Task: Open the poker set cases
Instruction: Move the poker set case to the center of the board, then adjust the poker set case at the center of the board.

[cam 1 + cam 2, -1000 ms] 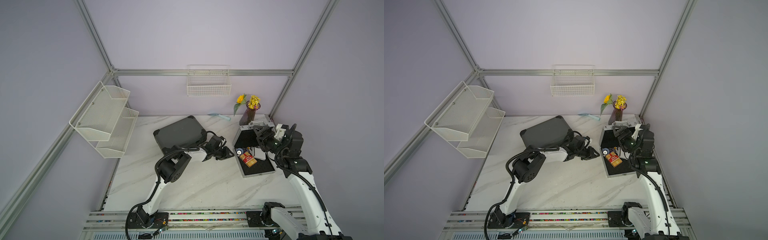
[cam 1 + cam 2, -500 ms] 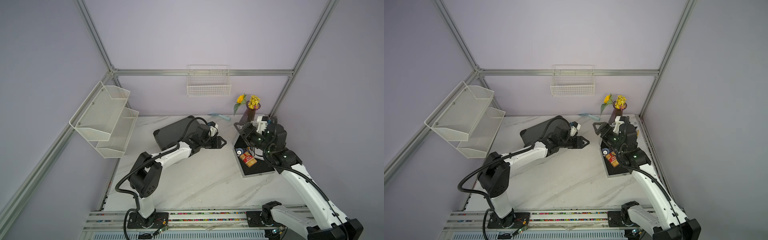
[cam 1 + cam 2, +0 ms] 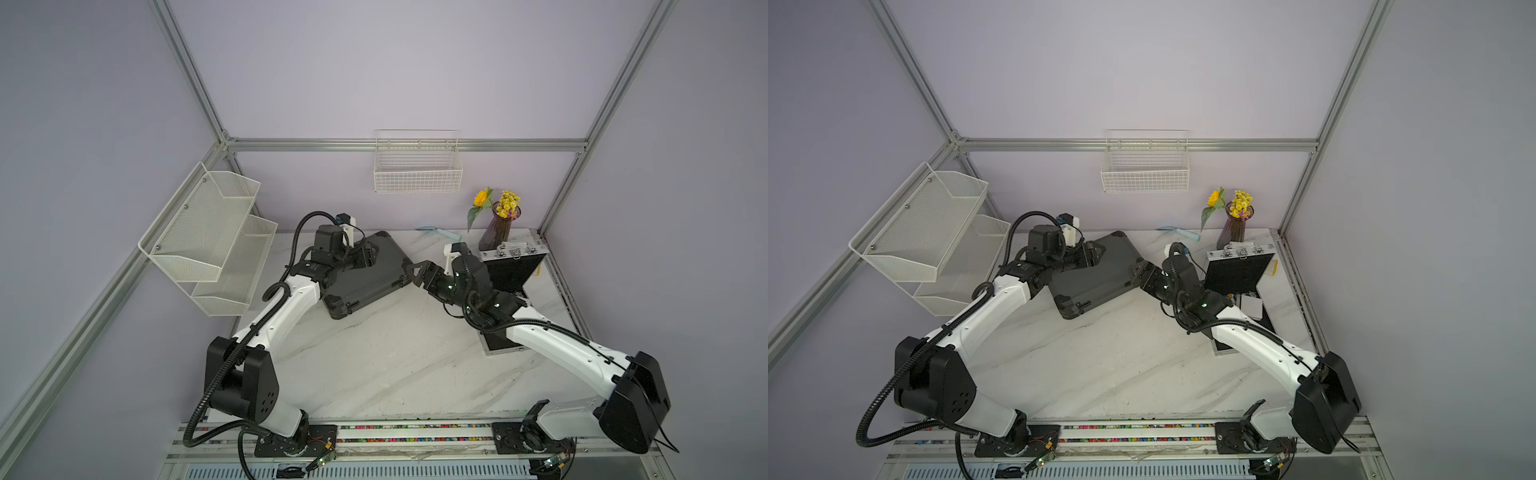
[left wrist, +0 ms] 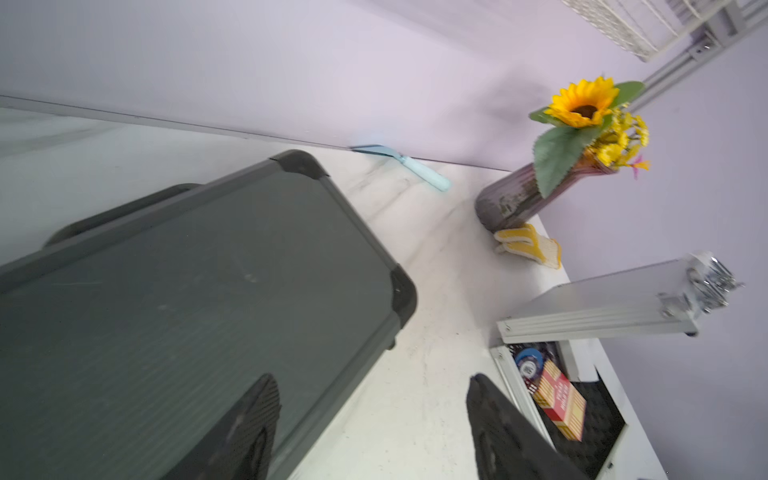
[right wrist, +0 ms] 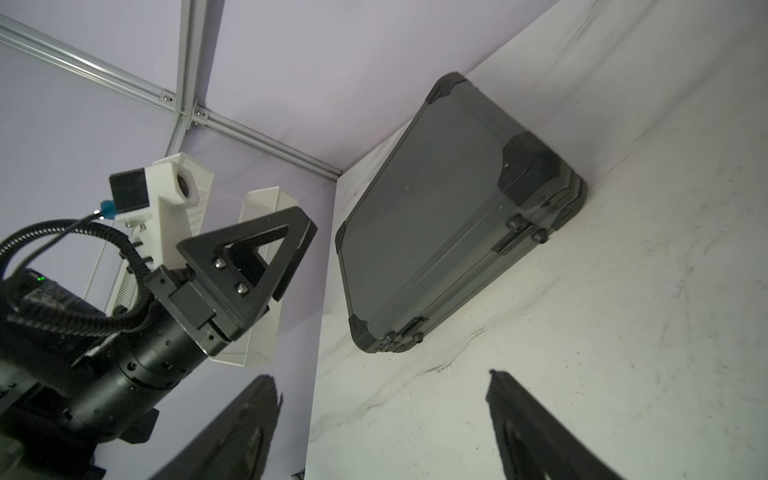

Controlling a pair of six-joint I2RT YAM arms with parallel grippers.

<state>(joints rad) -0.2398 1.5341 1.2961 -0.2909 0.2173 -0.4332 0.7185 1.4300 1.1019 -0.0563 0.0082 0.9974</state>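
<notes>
Both grippers spread, holding nothing: left gripper (image 4: 370,380) over the shut dark grey case (image 3: 365,286) by the back edge of the table (image 3: 374,357), right gripper (image 3: 416,275) just off its corner. Silver case (image 3: 513,270) stands open at the right edge. Risk: pushing a latch (image 5: 517,235) could skid the unbraced case. Only the right wrist view shows those latches clearly.
</notes>
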